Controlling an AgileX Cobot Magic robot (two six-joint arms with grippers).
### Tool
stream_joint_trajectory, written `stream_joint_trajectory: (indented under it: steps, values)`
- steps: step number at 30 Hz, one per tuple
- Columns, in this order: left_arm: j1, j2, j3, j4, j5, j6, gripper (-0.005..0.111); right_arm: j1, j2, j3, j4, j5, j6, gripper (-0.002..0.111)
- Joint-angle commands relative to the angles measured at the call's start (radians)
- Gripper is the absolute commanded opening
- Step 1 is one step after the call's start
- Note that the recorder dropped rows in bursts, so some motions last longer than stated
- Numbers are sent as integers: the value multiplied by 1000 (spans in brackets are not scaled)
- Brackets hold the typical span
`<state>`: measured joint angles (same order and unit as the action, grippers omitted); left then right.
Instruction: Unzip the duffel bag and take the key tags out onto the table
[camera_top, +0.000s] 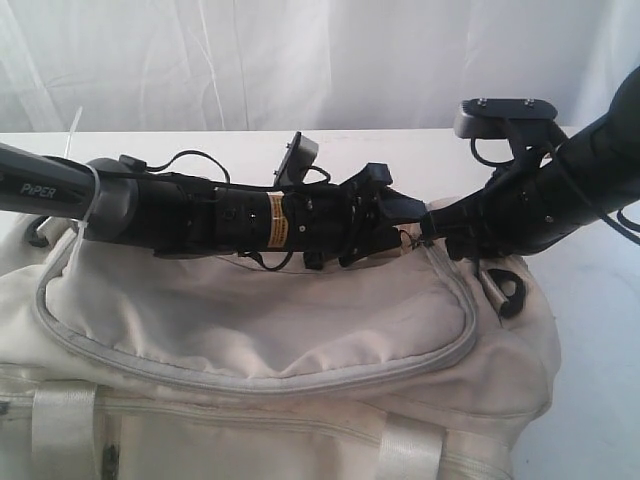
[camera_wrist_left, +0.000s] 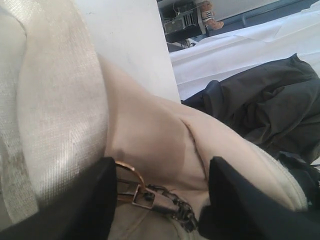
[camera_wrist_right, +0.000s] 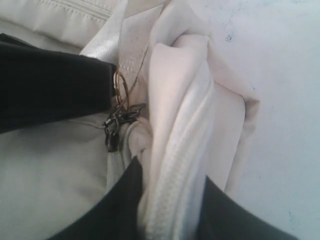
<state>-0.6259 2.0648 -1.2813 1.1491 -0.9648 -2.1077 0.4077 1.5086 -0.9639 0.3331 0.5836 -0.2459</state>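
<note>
While zipped, duffel bag (camera_top: 280, 330) long-axis left-right; left gripper (camera_wrist_left: 162, 200) wide, right gripper (camera_wrist_right: 170, 210) narrow on its fabric.

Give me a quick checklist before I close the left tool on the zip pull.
1. Left tool open: ok.
2. Zip pull between its fingers: ok; it lies in the gap, nearer one finger.
3. Right tool pinching a fold of the duffel bag by the zip end: ok.
4. Zip not yet opened: ok; the flap lies closed in the exterior view.
5. Zip track free of snags: cannot tell.
6. Key tags located: cannot tell; none in view.
</note>
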Motion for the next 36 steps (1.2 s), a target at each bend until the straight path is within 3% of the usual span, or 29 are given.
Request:
stream_joint_trajectory:
  steps: [1, 13, 27, 36]
  values:
    - [-4, 8, 0, 56, 41, -5, 59, 1, 1, -2, -19, -47, -11, 0]
    - [-4, 31, 0, 50, 169, -5, 57, 1, 1, -2, -18, -47, -11, 0]
    - [-4, 80, 0, 24, 142, -5, 56, 1, 1, -2, -17, -51, -11, 0]
    - [-4, 80, 0, 33, 126, -5, 23, 1, 1, -2, -17, -52, -11, 0]
